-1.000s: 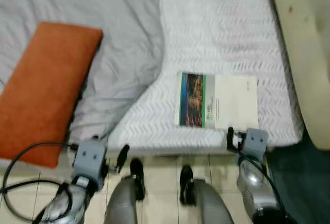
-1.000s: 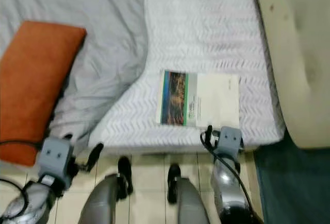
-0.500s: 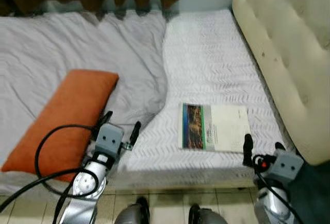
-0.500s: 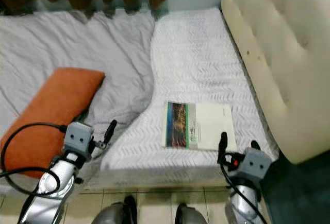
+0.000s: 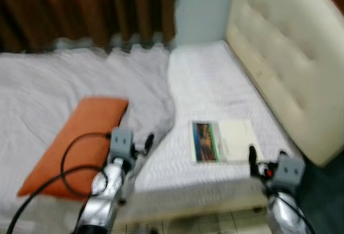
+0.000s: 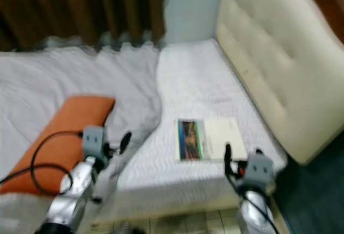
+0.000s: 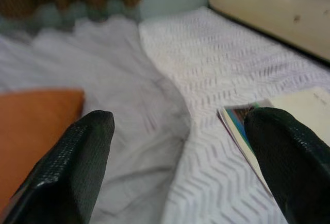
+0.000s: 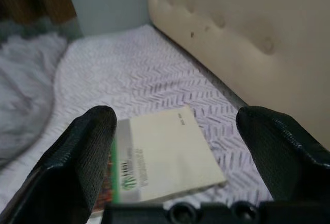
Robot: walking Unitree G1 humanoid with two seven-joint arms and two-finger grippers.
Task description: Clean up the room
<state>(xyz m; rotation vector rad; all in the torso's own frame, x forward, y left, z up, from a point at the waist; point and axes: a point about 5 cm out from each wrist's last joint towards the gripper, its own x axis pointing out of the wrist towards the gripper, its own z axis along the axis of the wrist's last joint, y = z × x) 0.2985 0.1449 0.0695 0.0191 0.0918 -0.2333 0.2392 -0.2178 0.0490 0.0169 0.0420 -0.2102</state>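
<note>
White-covered book (image 5: 223, 141) lies flat just beyond the open right pincer (image 5: 266, 156).

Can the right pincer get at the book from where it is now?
Probably yes. The right pincer is open, just short of the book on the bed, with nothing between them.

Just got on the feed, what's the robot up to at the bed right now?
It stands at the bed's edge with both arms raised and nothing held. The right gripper is open, just short of the near edge of the book lying flat on the white bedspread. The left gripper is open too, beside the orange pillow.
</note>
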